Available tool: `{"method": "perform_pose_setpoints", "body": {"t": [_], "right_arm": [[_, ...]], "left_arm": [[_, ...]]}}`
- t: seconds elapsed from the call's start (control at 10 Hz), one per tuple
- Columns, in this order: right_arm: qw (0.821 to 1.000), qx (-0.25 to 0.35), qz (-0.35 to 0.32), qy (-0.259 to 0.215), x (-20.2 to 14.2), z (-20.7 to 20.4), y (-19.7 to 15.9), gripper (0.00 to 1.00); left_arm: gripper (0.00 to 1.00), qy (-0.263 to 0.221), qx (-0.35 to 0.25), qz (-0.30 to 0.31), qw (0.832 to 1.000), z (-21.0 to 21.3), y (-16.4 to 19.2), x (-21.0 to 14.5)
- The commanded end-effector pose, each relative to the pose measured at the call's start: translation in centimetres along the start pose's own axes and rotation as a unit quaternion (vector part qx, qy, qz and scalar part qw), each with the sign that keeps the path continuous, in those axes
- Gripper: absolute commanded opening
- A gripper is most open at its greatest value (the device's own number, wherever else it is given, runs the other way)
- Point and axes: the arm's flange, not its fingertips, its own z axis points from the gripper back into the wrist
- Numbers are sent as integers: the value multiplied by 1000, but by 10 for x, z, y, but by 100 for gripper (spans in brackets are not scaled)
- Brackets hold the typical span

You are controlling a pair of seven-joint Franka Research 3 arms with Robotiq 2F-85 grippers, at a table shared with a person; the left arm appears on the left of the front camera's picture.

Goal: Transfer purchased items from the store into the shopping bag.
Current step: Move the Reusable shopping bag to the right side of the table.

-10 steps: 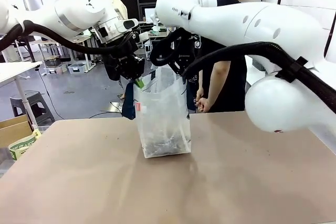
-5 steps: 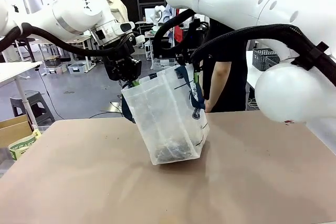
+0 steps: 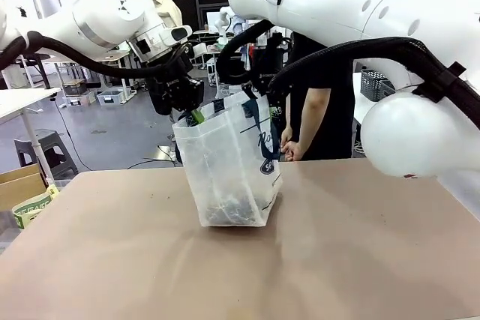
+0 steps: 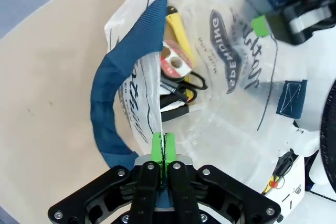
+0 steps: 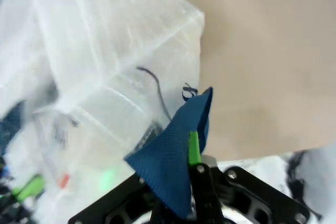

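- At the worktop's [image 3: 112,260] left edge we see a cardboard box [image 3: 19,185], well apart from the shopping bag [image 3: 229,162], which sits mid-worktop.
- Our left pincer [image 3: 196,116] is clamped tight on the bag's translucent rim, just beside a navy strap [image 4: 113,103].
- Our right pincer [image 3: 275,112] is fully closed on the other navy strap [image 5: 173,156].
- Behind the bag stands a person [image 3: 326,103].
- Dark items [image 3: 229,211] lie in the bag's bottom. We make out a yellow piece [image 4: 178,35] and a tape roll [image 4: 173,65]; the rest is unclear.
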Motion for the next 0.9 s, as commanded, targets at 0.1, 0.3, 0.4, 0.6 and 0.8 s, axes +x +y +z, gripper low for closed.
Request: {"method": "perform_pose_setpoints", "body": {"t": [0.1,0.3,0.4,0.6,0.8], "right_arm": [[990,-75,-5,115,-30,-25,-27,0],[982,-105,-38,150,-40,-42,-35,0],[986,-92,-39,130,-42,-47,-33,0],[998,-25,-18,58,-36,-50,-21,0],[1000,8,3,-25,-26,-44,0,0]], "left_arm": [[0,-16,13,-8,1000,4,-1,-12],[0,-14,11,-15,1000,1,-4,-12],[0,-13,0,-23,1000,0,-5,-12],[0,-21,-8,-33,999,-1,-10,-12],[0,-44,1,-32,999,5,-17,-13]]}}
